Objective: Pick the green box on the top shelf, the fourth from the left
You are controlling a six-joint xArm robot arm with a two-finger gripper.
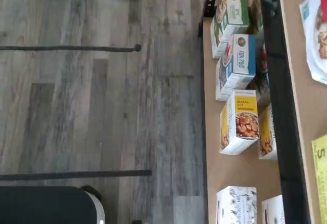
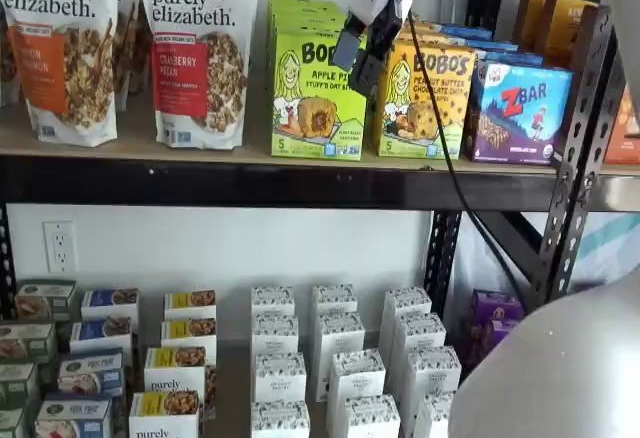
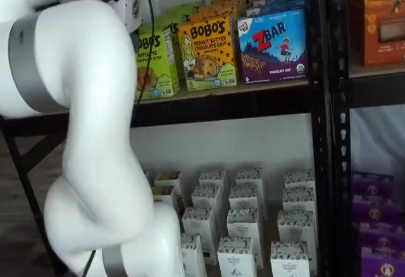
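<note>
The green box [image 2: 318, 93] is a lime-green Bobo's Apple Pie carton that stands upright on the top shelf [image 2: 250, 154], a tan board with a black front beam. It also shows in a shelf view [image 3: 158, 55], partly behind my arm. My gripper [image 2: 356, 66] hangs in front of the box's upper right corner, between it and the yellow-orange Bobo's box [image 2: 425, 98]. A gap shows between its two black fingers, so it is open and empty. In the wrist view only a lime strip of the box [image 1: 320, 180] shows on the board.
Two granola bags [image 2: 200, 53] stand left of the green box and a blue ZBar box [image 2: 520, 113] stands further right. Small cartons [image 2: 335, 358] fill the lower shelf. My white arm [image 3: 88, 131] fills the left of a shelf view. A black upright [image 2: 575, 158] stands at the right.
</note>
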